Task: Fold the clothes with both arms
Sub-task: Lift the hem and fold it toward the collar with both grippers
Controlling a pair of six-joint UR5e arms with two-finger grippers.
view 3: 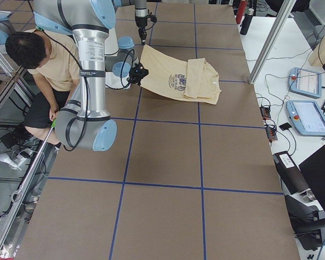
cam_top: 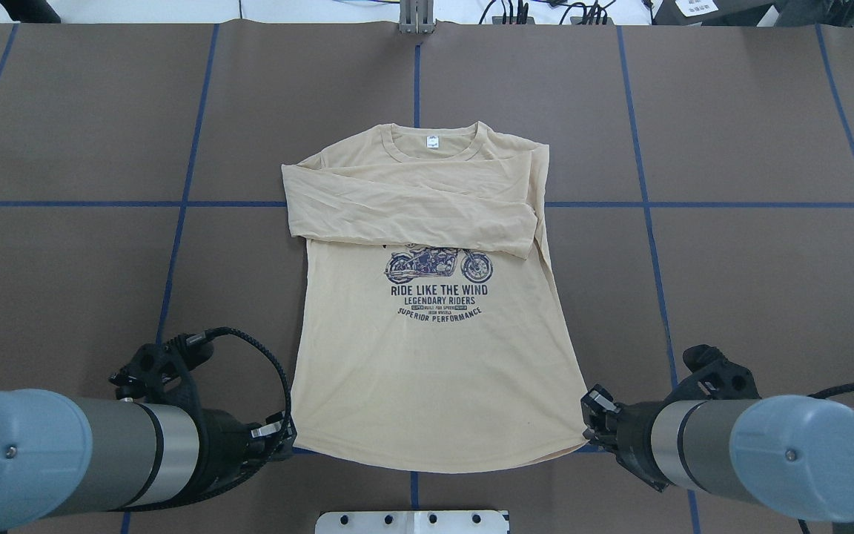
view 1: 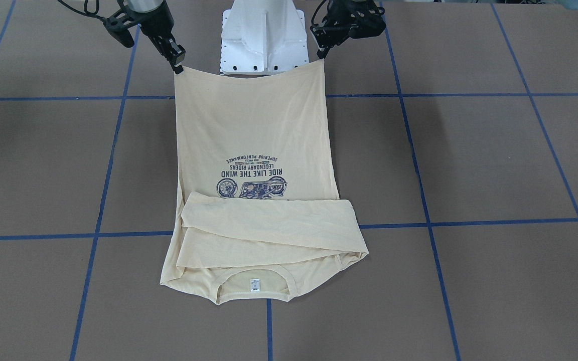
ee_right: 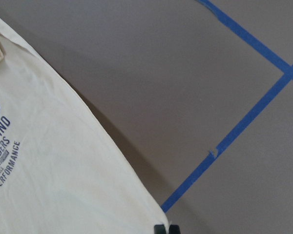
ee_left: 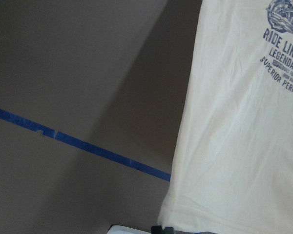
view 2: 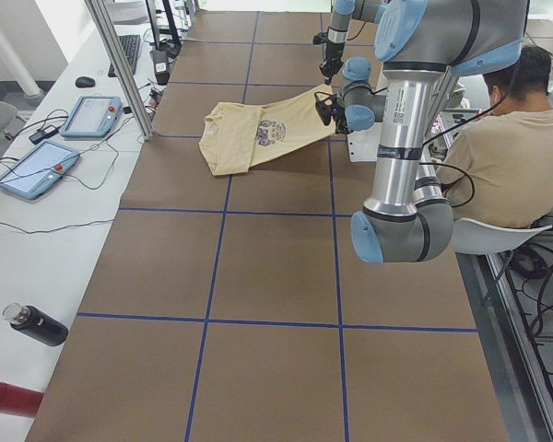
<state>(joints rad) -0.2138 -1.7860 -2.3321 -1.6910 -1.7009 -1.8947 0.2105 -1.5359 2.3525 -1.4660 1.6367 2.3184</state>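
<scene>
At the robot-side edge, just past the white base (cam_top: 412, 521), both hem corners of the shirt (cam_top: 434, 371) are held. The left gripper (cam_top: 288, 437) is clamped on the corner on its side and the right gripper (cam_top: 588, 421) on the other. In both wrist views the jaws are closed onto fabric. The hem is held up off the table (cam_top: 731, 259) and stretched between the two grippers, sagging slightly in the middle, and a shadow is cast under the raised part. From the hem, the body slopes down to the table, print side up. The navy motorcycle print (cam_top: 438, 285) is seen mid-shirt, its top edge partly covered. Further out, both sleeves (cam_top: 412, 215) are folded across the chest, one laid over the other, flat. The collar (cam_top: 434, 158) with its white label (cam_top: 433, 142) is at the far end, flat on the table and roughly in line with the centre blue tape line (cam_top: 417, 81).
</scene>
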